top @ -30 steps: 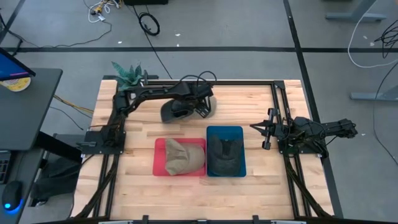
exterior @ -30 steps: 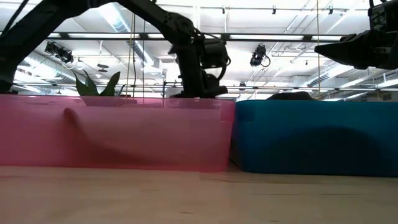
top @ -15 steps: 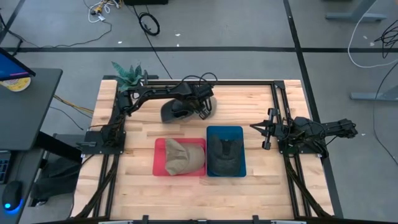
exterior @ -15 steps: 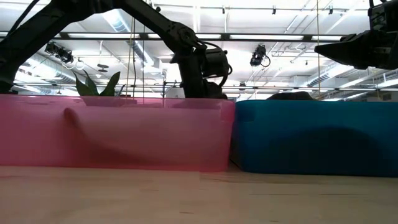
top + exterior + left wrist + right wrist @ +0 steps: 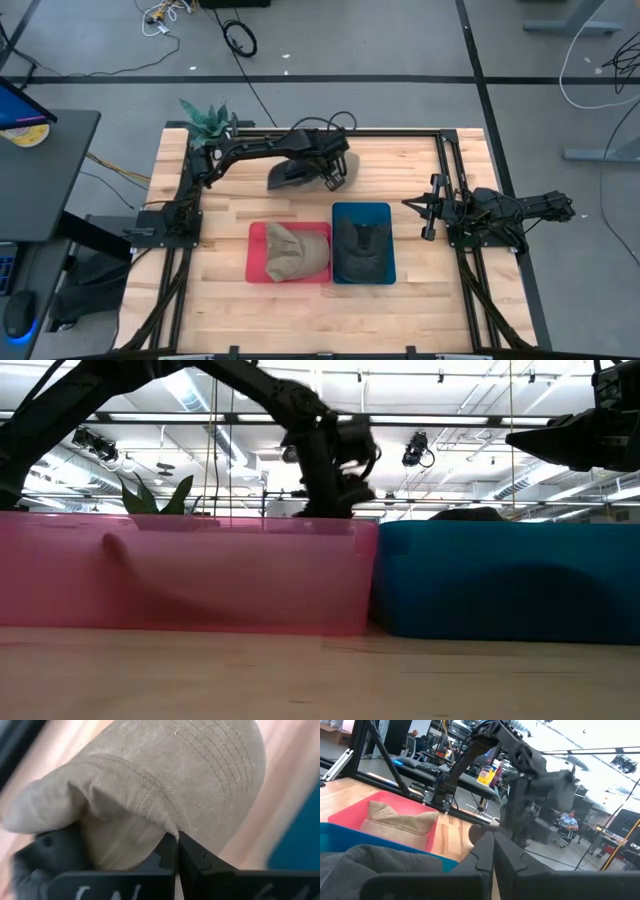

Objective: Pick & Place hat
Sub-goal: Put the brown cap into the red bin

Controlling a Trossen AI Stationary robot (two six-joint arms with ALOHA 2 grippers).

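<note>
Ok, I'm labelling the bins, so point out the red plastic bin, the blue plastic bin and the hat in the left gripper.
red plastic bin (image 5: 256, 250), high view, its left rim.
blue plastic bin (image 5: 361, 208), high view, its far rim.
hat (image 5: 288, 174) in the left gripper (image 5: 330, 181), high view, its crown.

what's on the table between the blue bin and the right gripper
Nothing: in the high view, only bare wood separates the blue bin from the right gripper.

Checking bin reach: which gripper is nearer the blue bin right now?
Left. The left gripper is just beyond the blue bin's far edge, shut on a hat. The right gripper waits off the bin's right side, a bit farther away.
</note>
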